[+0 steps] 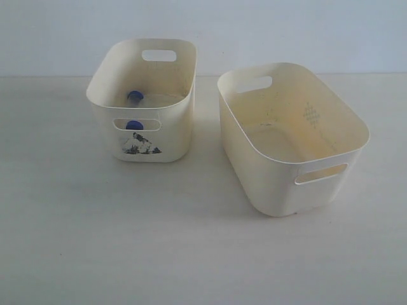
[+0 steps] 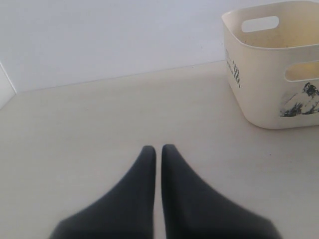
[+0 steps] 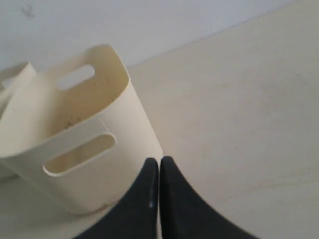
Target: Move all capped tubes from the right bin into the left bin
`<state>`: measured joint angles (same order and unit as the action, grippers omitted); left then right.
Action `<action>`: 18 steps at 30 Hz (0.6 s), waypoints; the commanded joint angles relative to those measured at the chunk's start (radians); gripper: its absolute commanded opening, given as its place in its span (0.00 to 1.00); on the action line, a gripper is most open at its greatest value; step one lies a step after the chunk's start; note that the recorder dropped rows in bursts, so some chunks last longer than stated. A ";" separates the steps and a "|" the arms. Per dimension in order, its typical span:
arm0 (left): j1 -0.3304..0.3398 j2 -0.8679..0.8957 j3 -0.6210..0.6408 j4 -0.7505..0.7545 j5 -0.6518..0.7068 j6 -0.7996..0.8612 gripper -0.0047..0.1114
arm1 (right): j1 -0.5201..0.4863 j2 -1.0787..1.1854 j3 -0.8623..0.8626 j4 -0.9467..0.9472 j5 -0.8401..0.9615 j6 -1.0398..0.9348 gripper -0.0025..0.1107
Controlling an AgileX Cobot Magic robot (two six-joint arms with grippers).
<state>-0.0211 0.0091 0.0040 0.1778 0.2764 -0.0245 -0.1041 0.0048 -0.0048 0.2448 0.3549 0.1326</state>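
The left bin [image 1: 166, 136] is the smaller cream one with a dark picture on its front; it also shows in the left wrist view [image 2: 259, 89]. Inside it lie capped tubes: one dark blue cap [image 1: 135, 96] shows over the rim and another [image 1: 134, 125] through the handle slot. The right bin [image 1: 267, 165] is larger and plain, and I see no tubes in it; the right wrist view shows its wall [image 3: 124, 129]. Neither arm appears in the exterior view. My left gripper [image 2: 158, 148] is shut over bare table, away from the left bin. My right gripper [image 3: 159, 161] is shut beside the right bin.
Both bins stand on a pale tabletop [image 1: 127, 241] with a white wall [image 1: 254, 32] behind. A white edge [image 2: 5, 84] shows at the side of the left wrist view.
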 commanded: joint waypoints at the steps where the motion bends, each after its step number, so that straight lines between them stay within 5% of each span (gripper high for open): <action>1: 0.001 -0.002 -0.004 -0.001 -0.015 -0.012 0.08 | 0.047 -0.005 0.005 -0.139 0.084 -0.012 0.02; 18: 0.001 -0.002 -0.004 -0.001 -0.015 -0.012 0.08 | 0.047 -0.005 0.005 -0.149 0.080 -0.012 0.02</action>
<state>-0.0211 0.0091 0.0040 0.1778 0.2764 -0.0245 -0.0598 0.0048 0.0008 0.1033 0.4345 0.1312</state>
